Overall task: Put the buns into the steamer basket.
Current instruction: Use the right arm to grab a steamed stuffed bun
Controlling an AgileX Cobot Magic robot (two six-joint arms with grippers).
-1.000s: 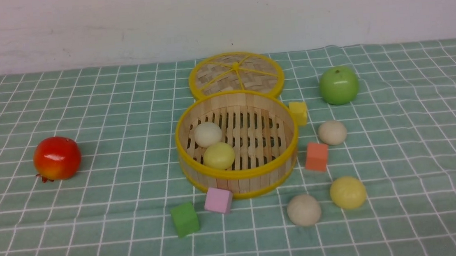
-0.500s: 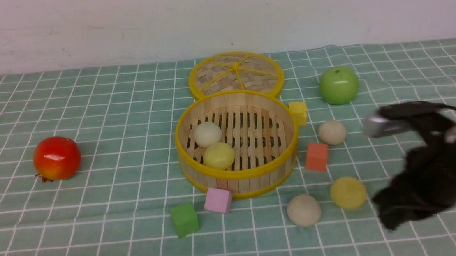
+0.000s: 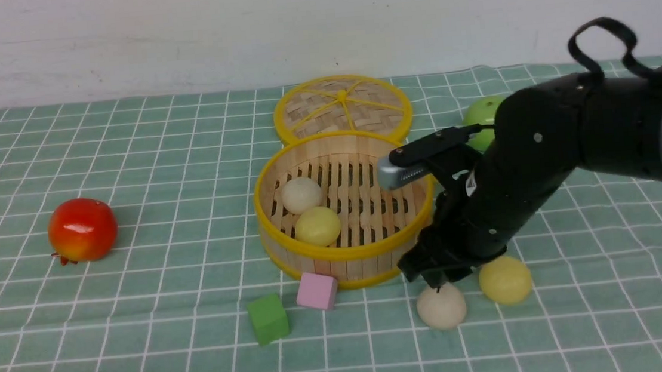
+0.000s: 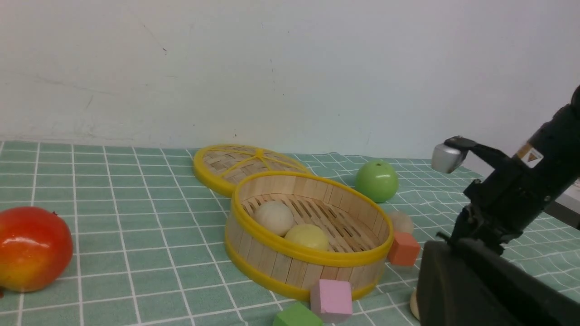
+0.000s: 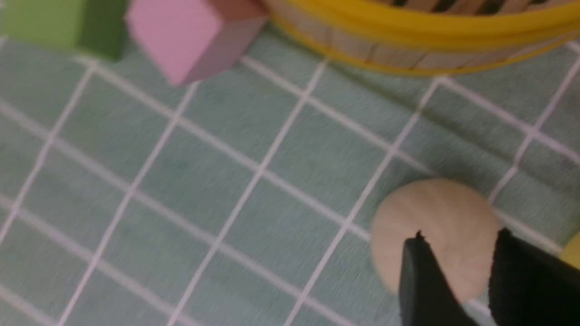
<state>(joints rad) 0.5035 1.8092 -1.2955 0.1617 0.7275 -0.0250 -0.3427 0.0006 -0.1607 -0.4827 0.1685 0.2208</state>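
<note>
Checked steamer basket [image 3: 350, 268]: bare wooden strips, matt, with smooth yellow rims. Noted woven fibre on lid [image 3: 342, 108] at 12 o'clock of it. Recorded tablecloth [image 3: 155, 165] as matt cloth, slightly wrinkled. Logged buns [image 3: 441, 308] as smooth, matt; green apple [image 4: 376, 181] as glossy.

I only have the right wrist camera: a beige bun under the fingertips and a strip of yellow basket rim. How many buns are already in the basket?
Observer: Two, an off-white bun and a pale yellow bun, both in the left half of the basket.
Operator: What is that yellow sliver at the edge of my frame?
Observer: A loose yellow bun, lying just right of your beige bun and not touching it.
Operator: Are there any more loose buns?
Observer: One, a tan bun right of the basket, past an orange cube. Only the left wrist view shows it, because the right arm hides it from the front.
</note>
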